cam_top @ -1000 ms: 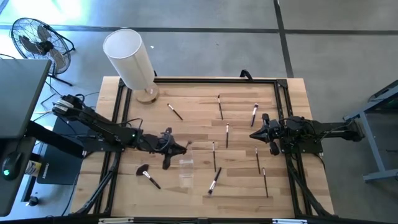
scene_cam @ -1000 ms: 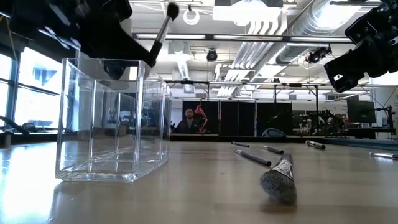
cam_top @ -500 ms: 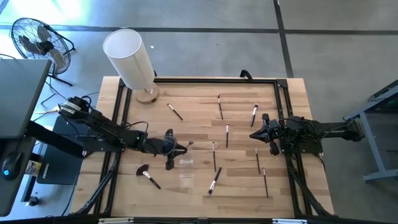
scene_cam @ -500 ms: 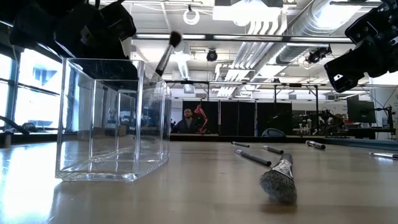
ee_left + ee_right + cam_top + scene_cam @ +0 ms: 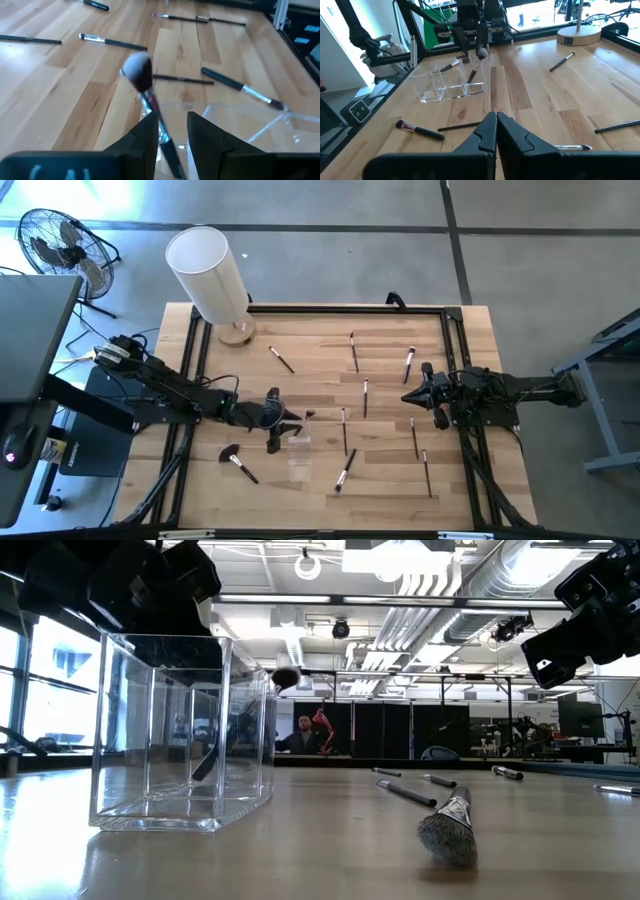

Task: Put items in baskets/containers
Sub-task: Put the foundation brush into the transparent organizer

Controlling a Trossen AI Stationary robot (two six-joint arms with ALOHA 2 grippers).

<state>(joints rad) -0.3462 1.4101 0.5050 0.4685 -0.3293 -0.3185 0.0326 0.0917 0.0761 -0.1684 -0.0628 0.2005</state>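
Entry: left gripper (image 5: pixel 278 423), dark two-finger unit, hanging directly over the clear see-through square-walled container (image 5: pixel 180 730) near the tabletop's (image 5: pixel 380 480) front-left. Its jaws are standing slightly apart, as I'm reading the left wrist view, with the dark-handled makeup brush with a pale fluffy head (image 5: pixel 142 80) lying in the gap between them; I cannot tell whether they are still touching it

Brush position: handle end down inside the container, head leaning up and out over the rim, away from the jaws; long axis tilted, neither upright nor flat

Change from half a second ago: the brush head was riding high above the rim beside the gripper; it is now sitting at rim level, with the handle showing through the wall, so I'm judging this brush released or nearly so

Right gripper (image 5: pixel 496 131): jaws pressed together, empty, waiting over the tabletop's right side. Remaining loose brushes, including a silver-ferruled one (image 5: pixel 409 364), are lying spread over the tabletop
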